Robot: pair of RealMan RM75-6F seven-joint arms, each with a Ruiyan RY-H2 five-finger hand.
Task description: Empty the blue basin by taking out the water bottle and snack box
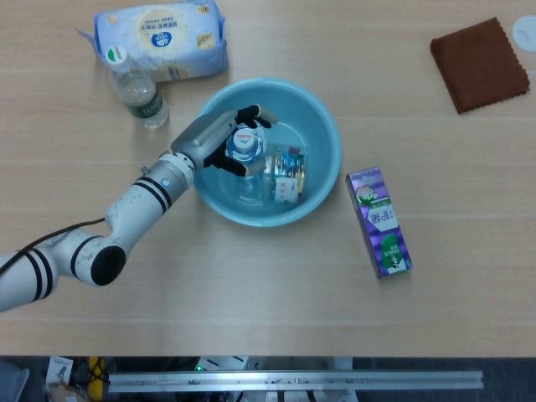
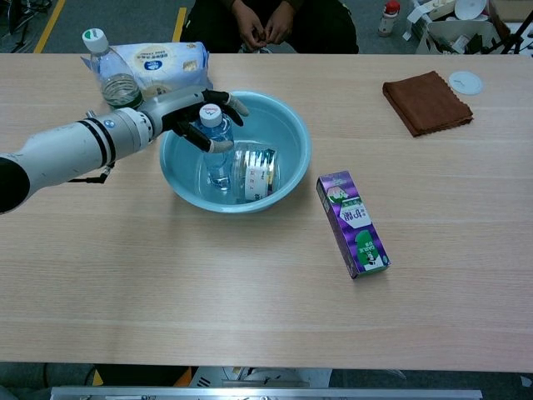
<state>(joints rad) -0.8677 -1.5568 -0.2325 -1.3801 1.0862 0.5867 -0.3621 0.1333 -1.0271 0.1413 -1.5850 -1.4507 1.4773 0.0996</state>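
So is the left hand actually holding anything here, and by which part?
The left hand has its fingers curled around the water bottle just below the cap, bottle upright in the blue basin. A firm grip cannot be confirmed.

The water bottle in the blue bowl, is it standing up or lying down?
Standing up. The water bottle has its white cap on top inside the blue basin, and the left hand wraps around its neck.

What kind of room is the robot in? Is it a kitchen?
Probably not a kitchen; it looks like a lab or workshop. A person sits behind the long light wooden table, a metal rail runs along the table's front edge, and yellow floor tape marks the grey floor.
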